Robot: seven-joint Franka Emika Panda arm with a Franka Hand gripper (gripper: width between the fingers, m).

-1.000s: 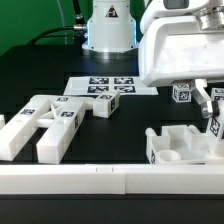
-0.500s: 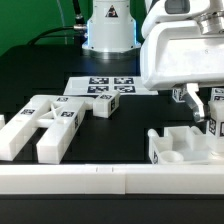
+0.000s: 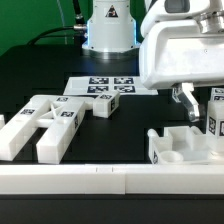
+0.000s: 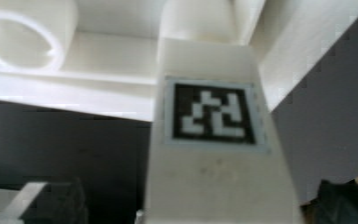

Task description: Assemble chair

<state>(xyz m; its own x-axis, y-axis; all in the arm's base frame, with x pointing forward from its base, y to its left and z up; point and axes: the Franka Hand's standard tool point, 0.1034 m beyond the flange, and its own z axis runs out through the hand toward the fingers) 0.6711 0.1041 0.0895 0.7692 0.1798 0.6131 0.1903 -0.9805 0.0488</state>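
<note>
Probably stiff, light, slick: upright tagged white plastic chair post (image 4: 215, 170), best pinched across flat sides by wide-spread tool (image 3: 205, 104).

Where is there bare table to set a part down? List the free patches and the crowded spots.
Free: the black table between the crossed chair pieces and the holed chair piece, with the long white rail in front; also the strip to the exterior view's left of the marker board. Crowded: around the hand and the tagged post beside it.
</note>
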